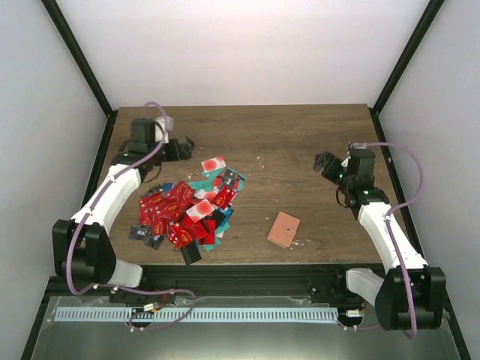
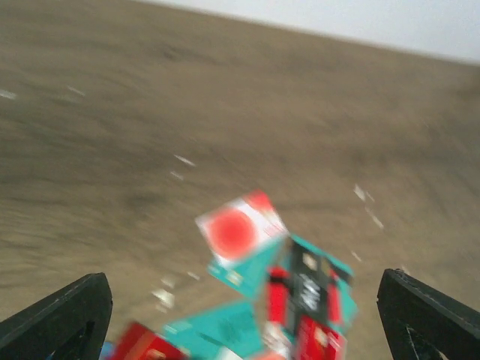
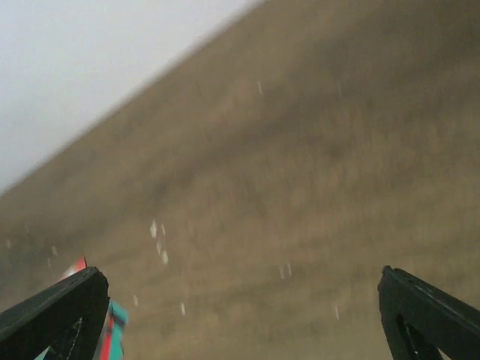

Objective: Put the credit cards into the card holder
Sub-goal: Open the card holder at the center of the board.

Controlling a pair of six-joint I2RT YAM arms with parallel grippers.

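Scene: a wooden table (image 1: 300, 135), two arms poised at its far half, nothing in either grasp.
Left gripper (image 1: 184, 145): fingers spread wide, hovering just beyond the far edge of the heap.
Right gripper (image 1: 324, 163): also spread wide and empty, well apart from both cards and pouch.
Credit cards (image 1: 187, 210): a loose overlapping heap, left of centre; a white card with a red spot (image 1: 214, 163) lies at its far edge.
Card holder (image 1: 283, 229): flat on the wood, near edge, right of the heap, apart from it; its opening cannot be made out.
Risk: the cards overlap, so a pinch may lift several or skid one away.
Risk: nothing pins the pouch; a pushed card could slide it rather than enter.
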